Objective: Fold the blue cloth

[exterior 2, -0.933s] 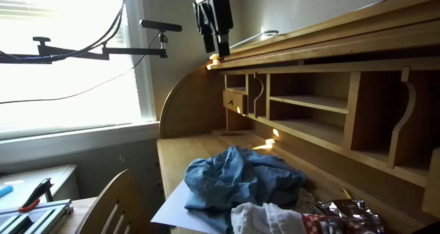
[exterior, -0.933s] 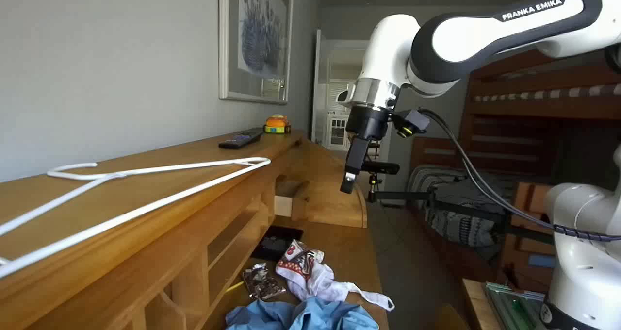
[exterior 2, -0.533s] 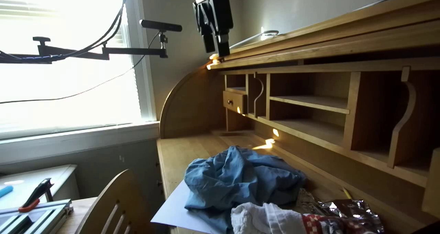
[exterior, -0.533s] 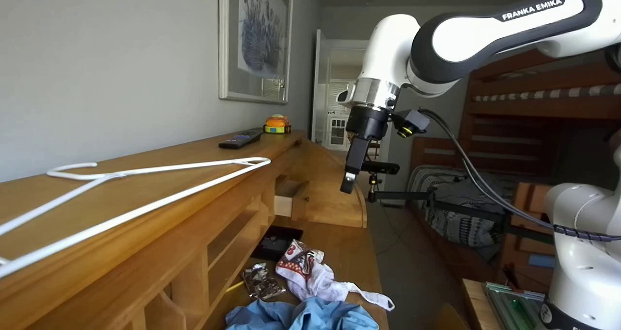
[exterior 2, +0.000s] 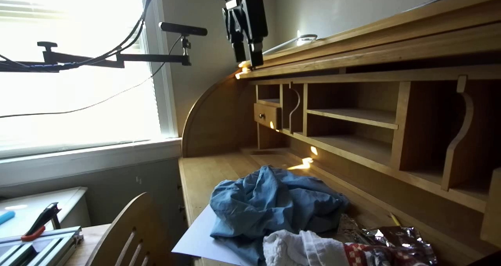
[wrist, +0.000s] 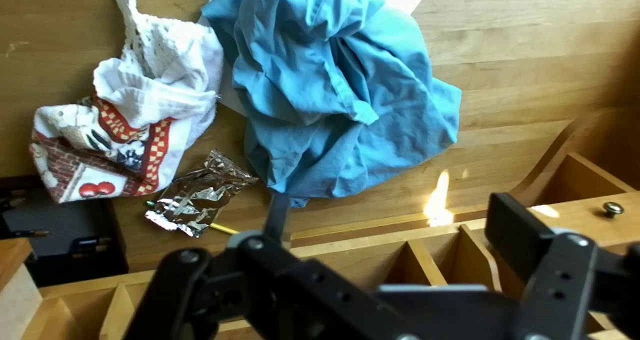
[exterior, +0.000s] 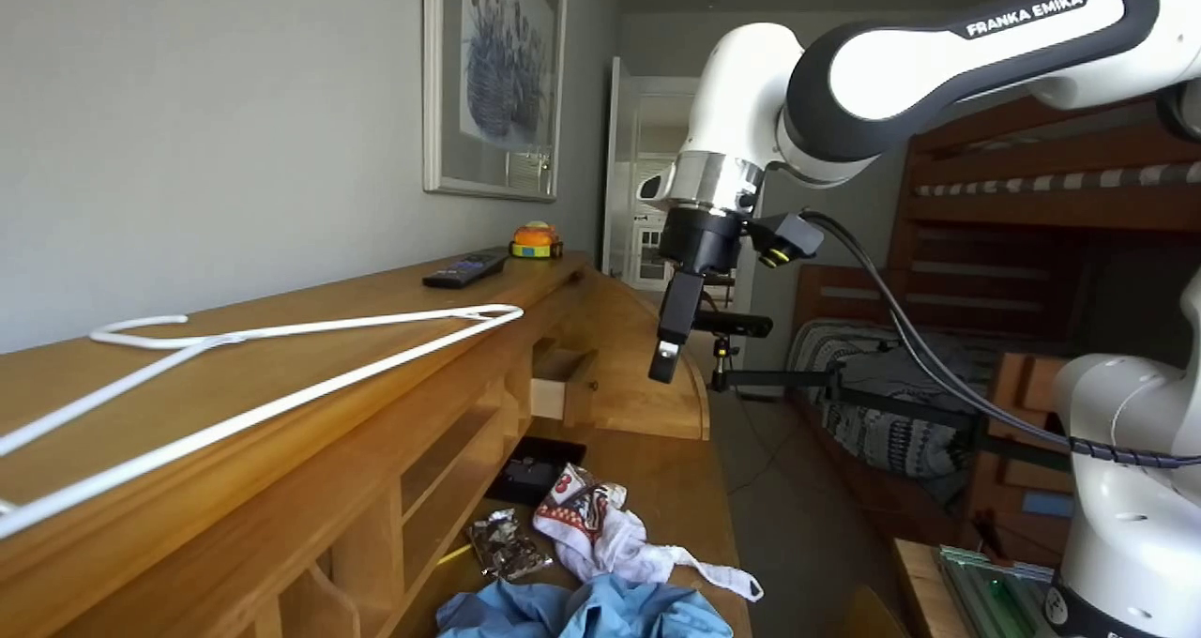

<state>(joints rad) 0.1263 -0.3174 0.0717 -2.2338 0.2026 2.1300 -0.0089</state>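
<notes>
Bunk bed [exterior: 1051, 208] out past front edge of wood desk [exterior 2: 201, 170]; bright window [exterior 2: 78, 82] by far front corner in an ext. view, slatted chair [exterior 2: 137, 211] beside front edge. Blue cloth [wrist: 320, 90] crumpled btwn front & back edges, partly on white sheet [exterior 2: 197, 236] jutting over front edge. Towel [wrist: 155, 95] just beside cloth. Gripper [wrist: 392, 205] well above cloth, fingers [wrist: 517, 235] spread. Foil wrapper [wrist: 197, 195] & yellow stick [wrist: 223, 228] near back edge

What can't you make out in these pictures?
Blue cloth: inner layers hidden by its folds in all views; top edge crops it in the wrist view.
White sheet: partly covered by the cloth in an exterior view.
Yellow stick: one end hidden by the foil wrapper in the wrist view.
Things in the black tray: too small and dark to name in the wrist view.
Gripper: one finger hides the other in an exterior view.
</notes>
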